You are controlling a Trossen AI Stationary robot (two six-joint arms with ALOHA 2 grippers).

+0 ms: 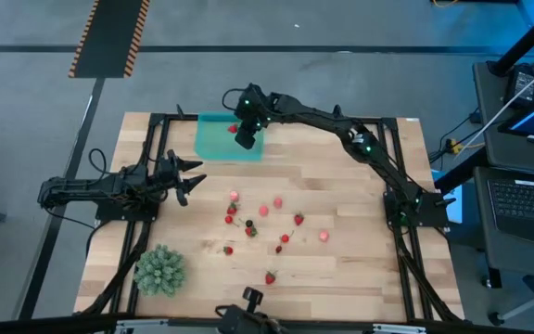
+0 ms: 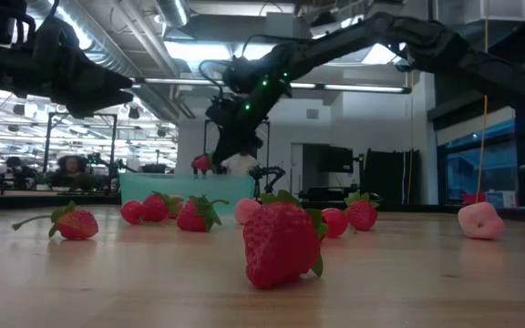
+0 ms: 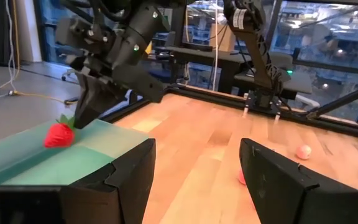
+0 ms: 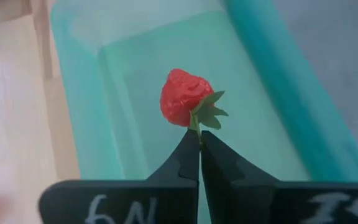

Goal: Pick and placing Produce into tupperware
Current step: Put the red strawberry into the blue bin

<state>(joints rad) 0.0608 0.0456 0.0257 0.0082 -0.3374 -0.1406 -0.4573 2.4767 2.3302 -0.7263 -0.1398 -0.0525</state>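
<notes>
tupperware (image 4: 135,93) edges cut off; near corner perhaps blurred.

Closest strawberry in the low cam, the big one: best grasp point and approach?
Grip the big strawberry across its red body, coming straight down from above. It lies on the table with its green top to one side and clear space around it; the leaves are too thin to hold reliably.

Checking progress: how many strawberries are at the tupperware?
1: a strawberry, held by its green top in the right gripper over the tupperware. None shows inside; the arm may hide some. Left gripper waits open at table's left.
</notes>
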